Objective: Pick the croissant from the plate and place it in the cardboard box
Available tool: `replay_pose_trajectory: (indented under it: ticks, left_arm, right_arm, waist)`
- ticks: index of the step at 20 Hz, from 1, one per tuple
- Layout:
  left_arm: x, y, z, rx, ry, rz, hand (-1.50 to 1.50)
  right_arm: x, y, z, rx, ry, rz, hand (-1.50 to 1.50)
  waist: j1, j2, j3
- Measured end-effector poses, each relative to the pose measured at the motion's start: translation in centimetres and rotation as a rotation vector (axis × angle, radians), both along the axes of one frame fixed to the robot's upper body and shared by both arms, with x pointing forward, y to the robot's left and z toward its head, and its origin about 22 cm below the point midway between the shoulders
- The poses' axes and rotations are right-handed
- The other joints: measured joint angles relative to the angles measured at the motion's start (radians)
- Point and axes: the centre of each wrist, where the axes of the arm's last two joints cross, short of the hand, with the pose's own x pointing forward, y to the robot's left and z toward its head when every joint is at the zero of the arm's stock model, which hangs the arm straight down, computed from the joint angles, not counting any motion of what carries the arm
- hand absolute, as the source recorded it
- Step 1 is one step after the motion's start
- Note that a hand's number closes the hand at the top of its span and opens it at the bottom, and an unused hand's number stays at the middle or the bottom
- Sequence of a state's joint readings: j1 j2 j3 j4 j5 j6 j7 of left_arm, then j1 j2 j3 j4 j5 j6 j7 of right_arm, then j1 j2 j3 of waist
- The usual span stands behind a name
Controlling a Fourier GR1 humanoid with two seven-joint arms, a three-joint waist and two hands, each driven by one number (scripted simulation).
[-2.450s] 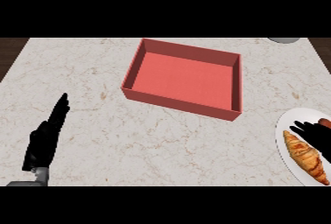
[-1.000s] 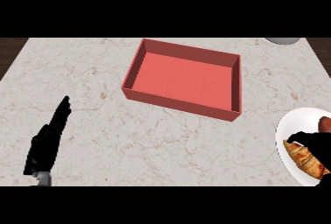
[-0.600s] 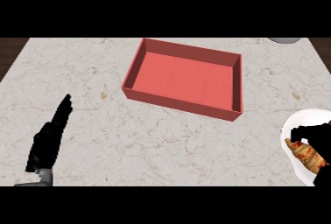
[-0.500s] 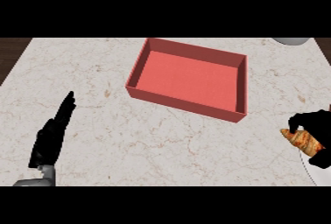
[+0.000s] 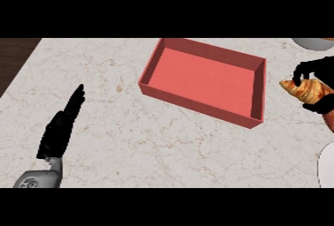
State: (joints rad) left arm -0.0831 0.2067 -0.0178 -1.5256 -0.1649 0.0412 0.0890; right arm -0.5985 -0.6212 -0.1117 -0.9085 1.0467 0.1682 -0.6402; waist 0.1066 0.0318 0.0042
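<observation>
Croissant (image 5: 305, 89) sits in the right hand (image 5: 320, 84), whose dark fingers curl over its top and underside just beside the right wall of the cardboard box (image 5: 205, 80), outside it and level with its middle. My judgement is that the pastry is light, soft and flaky, so it would crush or shed if squeezed; a hold across its thick middle, as here, looks safer than one at a tapered tip. Much of the hand is cut off by the view's edge, and the fingers hide part of the croissant, so how it lies in the palm is unclear. Below and right of the box, only a pale sliver of the plate (image 5: 325, 165) shows. Well left of the box, the left hand (image 5: 60, 128) rests with straight fingers, holding nothing.
</observation>
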Motion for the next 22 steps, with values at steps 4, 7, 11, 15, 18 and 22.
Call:
replay_pose_trajectory:
  ticks: [4,7,11,15,18,22]
  left_arm:
    - [0.0,-0.1,0.0,-0.002,0.010,0.009,0.00]
    - [0.0,0.0,-0.4,0.000,0.015,0.022,0.00]
    - [-0.5,0.2,-0.7,-0.002,0.019,0.033,0.00]
    - [-0.8,1.0,-0.9,0.007,0.018,0.047,0.00]
    - [-1.0,1.2,-0.9,0.003,0.024,0.060,0.00]
    - [-1.3,1.0,-1.2,0.005,0.032,0.065,0.00]
  right_arm:
    - [2.6,-0.4,2.9,0.098,-0.027,0.054,1.50]
    - [3.9,0.1,4.2,0.261,-0.034,0.144,1.50]
    - [5.4,1.0,6.5,0.434,-0.052,0.218,1.50]
    - [6.7,2.7,8.3,0.533,-0.066,0.281,1.50]
    - [7.8,4.8,9.3,0.582,-0.058,0.327,1.50]
    - [9.1,8.1,10.9,0.611,-0.036,0.372,1.50]
  waist:
    - [-0.008,-0.003,0.000]
    - [-0.019,-0.006,-0.001]
    - [-0.032,-0.012,-0.002]
    - [-0.044,-0.016,-0.003]
    - [-0.053,-0.020,-0.003]
    - [-0.065,-0.023,-0.004]
